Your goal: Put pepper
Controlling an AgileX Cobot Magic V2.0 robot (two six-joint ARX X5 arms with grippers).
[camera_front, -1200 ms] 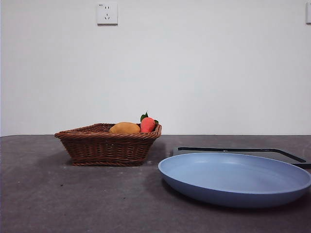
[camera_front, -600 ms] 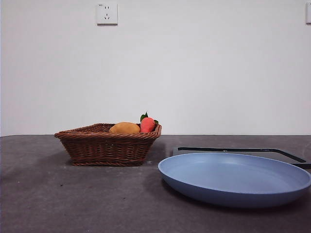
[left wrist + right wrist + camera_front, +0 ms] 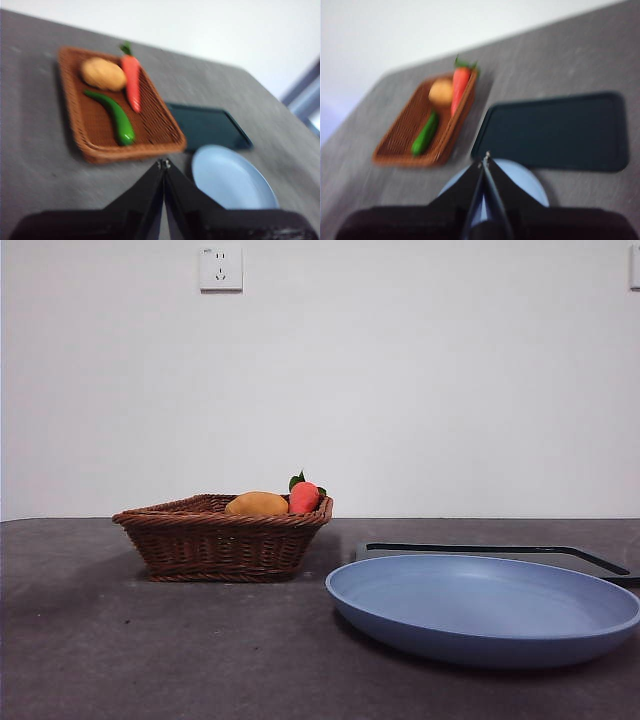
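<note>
The pepper (image 3: 112, 116) lay inside the brown wicker basket (image 3: 222, 537), on its woven floor, a glossy green, slightly curved shape stretched along the basket's length. In the front view it was hidden below the basket's rim; only the wrist views showed it. Beside it in the basket sat a yellow-orange rounded fruit (image 3: 103, 73) toward the far end, and a red-orange carrot-like piece (image 3: 131, 81) with green leaves ran along the basket's right side, its leafy end pointing far; the pepper's far end lay just beside the rounded fruit, though the blur left it unclear whether they touched. The basket stood on the grey surface (image 3: 120, 650) to the left, and the blue plate (image 3: 484, 605) sat to the right and nearer, apart from the basket. Behind the plate lay a flat dark tray (image 3: 555, 131), its edge running close to the plate's far rim. The left pincer (image 3: 163, 164) hung above the surface, over the gap between basket and plate, its two black jaws pressed together at the tips and holding nothing. The right pincer (image 3: 485, 159) hung above the plate's near side, its jaws likewise together and empty. Neither pincer showed in the front view.
</note>
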